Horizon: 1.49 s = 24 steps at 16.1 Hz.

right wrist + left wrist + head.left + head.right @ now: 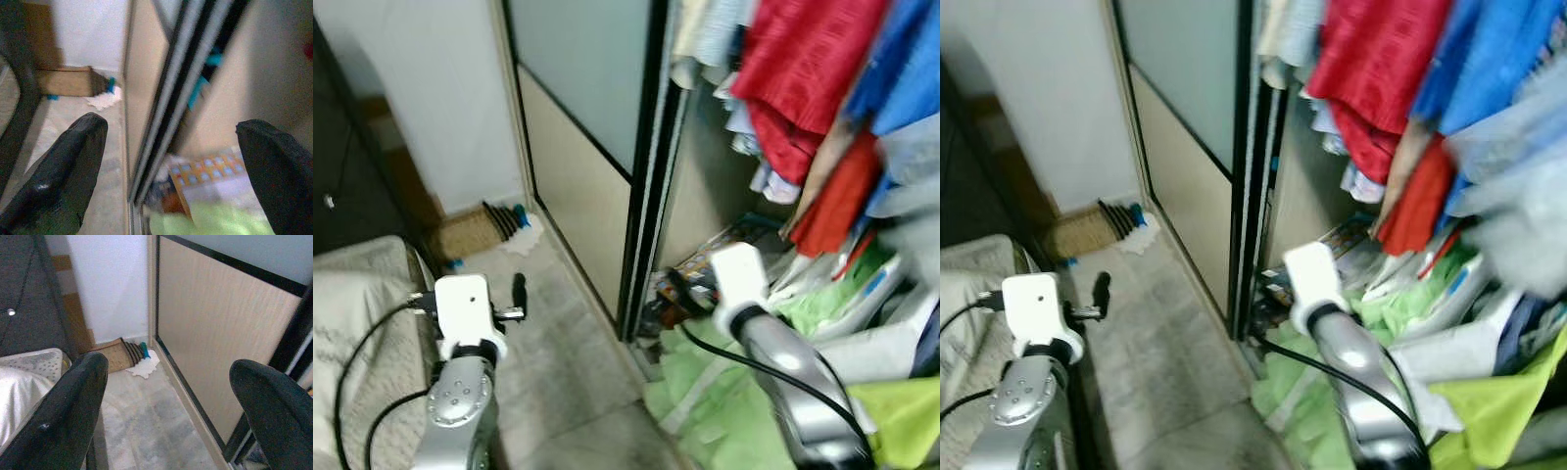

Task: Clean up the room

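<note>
Both tools gape empty: my left tool (168, 396) idles over the floor (558, 372), my right tool (168, 166) faces the wardrobe's near right heap of green cloth (705, 401), likely needing tidying.

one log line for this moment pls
left gripper: open, over floor | right gripper: open, at wardrobe door edge | green cloth: piled below hanging clothes

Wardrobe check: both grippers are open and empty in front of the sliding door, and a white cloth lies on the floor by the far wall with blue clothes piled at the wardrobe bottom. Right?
Not quite. The clothes piled at the wardrobe bottom are green, as the left eye view shows. The rest holds: left gripper and right gripper open and empty, white cloth by the far wall.
</note>
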### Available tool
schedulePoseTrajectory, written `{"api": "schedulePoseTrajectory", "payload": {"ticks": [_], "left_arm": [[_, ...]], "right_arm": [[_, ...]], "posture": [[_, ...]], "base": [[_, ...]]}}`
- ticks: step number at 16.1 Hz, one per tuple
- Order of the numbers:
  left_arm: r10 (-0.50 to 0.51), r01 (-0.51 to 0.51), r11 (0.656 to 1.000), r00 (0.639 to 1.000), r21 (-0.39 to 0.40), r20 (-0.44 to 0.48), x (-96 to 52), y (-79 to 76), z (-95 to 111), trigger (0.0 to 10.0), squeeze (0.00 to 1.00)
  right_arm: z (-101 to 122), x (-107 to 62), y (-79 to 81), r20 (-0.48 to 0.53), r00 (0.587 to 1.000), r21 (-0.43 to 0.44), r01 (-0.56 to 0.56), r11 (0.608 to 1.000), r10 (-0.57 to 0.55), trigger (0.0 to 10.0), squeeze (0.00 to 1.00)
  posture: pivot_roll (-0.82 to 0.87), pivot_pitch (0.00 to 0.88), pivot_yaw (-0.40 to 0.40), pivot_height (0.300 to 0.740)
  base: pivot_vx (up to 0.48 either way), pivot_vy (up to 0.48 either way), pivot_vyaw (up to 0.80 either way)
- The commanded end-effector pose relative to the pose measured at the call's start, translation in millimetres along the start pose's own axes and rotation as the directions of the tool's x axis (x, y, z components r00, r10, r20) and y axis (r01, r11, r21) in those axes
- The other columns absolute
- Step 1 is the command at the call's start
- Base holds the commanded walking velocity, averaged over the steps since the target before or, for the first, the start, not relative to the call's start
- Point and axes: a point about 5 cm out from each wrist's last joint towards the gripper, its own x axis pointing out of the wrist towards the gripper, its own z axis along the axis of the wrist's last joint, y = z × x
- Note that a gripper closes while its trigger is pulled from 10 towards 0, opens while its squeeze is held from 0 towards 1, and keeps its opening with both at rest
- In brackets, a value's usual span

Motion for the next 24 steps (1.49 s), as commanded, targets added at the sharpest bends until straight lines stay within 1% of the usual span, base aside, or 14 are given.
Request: {"api": "schedulePoseTrajectory", "payload": {"ticks": [1, 3, 6, 7, 8, 11, 13, 14, 16, 18, 19, 20, 22, 24], "left_arm": [[-0.014, 0.012, 0.999, 0.998, 0.038, 0.054, -0.3, -0.2, 8.2, 10.0, 0.0], [-0.004, -0.001, 0.996, 0.998, 0.088, 0.056, 0.9, 6.3, 4.9, 10.0, 0.0], [0.012, -0.017, 0.994, 0.999, 0.112, 0.052, -1.7, 12.1, 2.5, 10.0, 0.0], [0.008, -0.01, 0.995, 1.0, 0.097, 0.024, -3.2, 9.1, -4.4, 10.0, 0.0], [0.005, -0.006, 0.996, 1.0, 0.086, 0.013, -3.2, 7.4, -6.9, 10.0, 0.0], [-0.043, 0.042, 0.995, 0.999, 0.09, 0.017, 3.2, -1.0, -6.1, 10.0, 0.0], [-0.055, 0.053, 0.994, 0.998, 0.093, 0.02, 9.8, 1.4, -3.9, 10.0, 0.0], [-0.067, 0.064, 0.993, 0.997, 0.096, 0.027, 13.2, 3.0, -1.2, 10.0, 0.0], [-0.077, 0.073, 0.993, 0.996, 0.098, 0.034, 18.4, 2.6, 1.6, 10.0, 0.0], [-0.042, 0.039, 0.996, 0.998, 0.081, 0.035, 17.4, 4.3, 5.0, 10.0, 0.0], [-0.058, 0.053, 0.995, 0.997, 0.09, 0.054, 15.6, 3.6, 5.7, 10.0, 0.0], [-0.065, 0.061, 0.995, 0.997, 0.082, 0.049, 14.4, 2.8, 3.7, 10.0, 0.0], [-0.064, 0.062, 0.997, 0.997, 0.047, 0.038, 11.3, 3.5, 2.4, 10.0, 0.0], [-0.066, 0.064, 0.997, 0.997, 0.041, 0.035, 11.6, 2.1, 2.1, 10.0, 0.0]], "right_arm": [[1.1, 3.2, -1.1, 0.007, 1.0, -0.017, -0.009, 1.0, 0.009, 10.0, 0.0], [1.5, 7.7, 3.0, 0.018, 1.0, -0.03, -0.02, 0.999, 0.021, 10.0, 0.0], [4.6, 12.3, 3.0, 0.045, 0.999, -0.019, -0.011, 1.0, 0.012, 10.0, 0.0], [0.9, 14.4, 3.4, 0.032, 0.999, -0.015, -0.005, 1.0, 0.005, 10.0, 0.0], [0.7, 14.3, 1.9, 0.028, 1.0, -0.011, 0.001, 1.0, -0.001, 10.0, 0.0], [0.6, 11.3, -15.0, 0.037, 0.997, -0.021, 0.071, 0.997, -0.071, 10.0, 0.0], [-1.1, 8.3, -25.4, 0.043, 0.99, -0.017, 0.137, 0.99, -0.136, 10.0, 0.0], [0.3, 7.0, -27.9, 0.046, 0.986, -0.005, 0.161, 0.987, -0.16, 10.0, 0.0], [3.8, 5.0, -25.7, 0.056, 0.989, -0.009, 0.141, 0.99, -0.141, 10.0, 0.0], [1.8, 2.6, -20.8, 0.048, 0.994, -0.024, 0.096, 0.995, -0.095, 10.0, 0.0], [-0.3, 2.6, -21.0, 0.044, 0.994, -0.02, 0.098, 0.995, -0.097, 10.0, 0.0], [-1.9, 3.3, -21.2, 0.038, 0.994, -0.017, 0.099, 0.995, -0.099, 10.0, 0.0], [1.6, 3.3, -21.3, 0.046, 0.994, -0.008, 0.099, 0.995, -0.099, 10.0, 0.0], [0.9, 1.9, -23.5, 0.046, 0.993, -0.012, 0.107, 0.994, -0.107, 10.0, 0.0]], "posture": [[-0.05, 0.0, -0.091, 0.74], [-0.04, 0.0, -0.072, 0.74], [-0.03, 0.0, -0.081, 0.74], [-0.03, 0.0, -0.101, 0.74], [-0.03, 0.0, -0.1, 0.74], [-0.07, 0.0, -0.062, 0.74], [-0.12, 0.0, -0.017, 0.74], [-0.13, 0.0, -0.014, 0.74], [-0.14, 0.0, -0.028, 0.74], [-0.13, 0.0, -0.041, 0.74], [-0.12, 0.0, -0.052, 0.74], [-0.12, 0.0, -0.055, 0.74], [-0.13, 0.0, -0.04, 0.74], [-0.13, 0.0, -0.033, 0.74]], "base": [[0.0, 0.0, 0.0], [0.0, 0.0, 0.0], [0.0, 0.0, 0.0], [0.0, 0.0, 0.0], [0.0, 0.0, 0.0], [0.0, 0.0, 0.0], [0.0, 0.0, 0.69], [0.0, 0.0, 0.8], [0.0, 0.0, 0.8], [0.0, 0.0, 0.8], [0.0, 0.0, 0.8], [0.0, 0.0, 0.8], [0.0, 0.0, 0.8], [0.0, 0.0, 0.8]]}}
